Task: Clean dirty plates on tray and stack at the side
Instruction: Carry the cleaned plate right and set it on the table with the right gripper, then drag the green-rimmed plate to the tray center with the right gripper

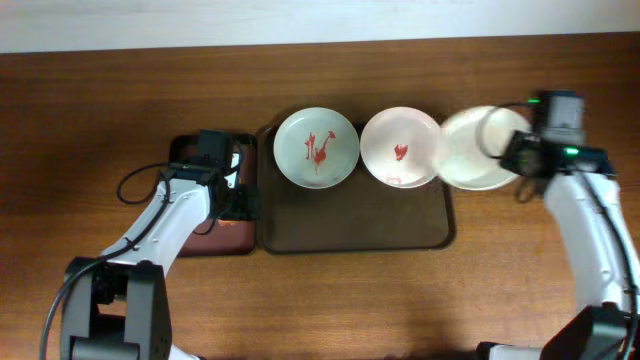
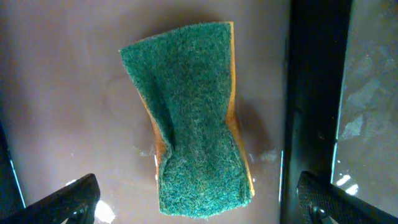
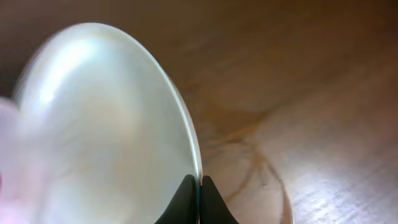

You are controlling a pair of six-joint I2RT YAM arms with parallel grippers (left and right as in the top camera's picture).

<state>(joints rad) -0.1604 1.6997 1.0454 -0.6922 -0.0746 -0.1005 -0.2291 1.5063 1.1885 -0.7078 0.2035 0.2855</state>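
Note:
A pale green-white plate [image 1: 316, 148] with red sauce smears and a white plate [image 1: 400, 147] with a red smear sit at the far edge of the dark brown tray [image 1: 350, 225]. A third, plain white plate [image 1: 470, 150] overlaps the tray's right edge. My right gripper [image 1: 520, 152] is shut on that plate's rim [image 3: 193, 155], holding it tilted above the wood tabletop. My left gripper [image 2: 199, 208] is open above a green and yellow sponge [image 2: 193, 118], its fingers on either side of it without touching.
The sponge lies on a smaller reddish-brown tray [image 1: 215, 235] left of the large tray. Brown wood-grain tabletop [image 1: 500, 270] spreads around both trays. A wet ring mark [image 3: 261, 168] shows on the wood under the held plate.

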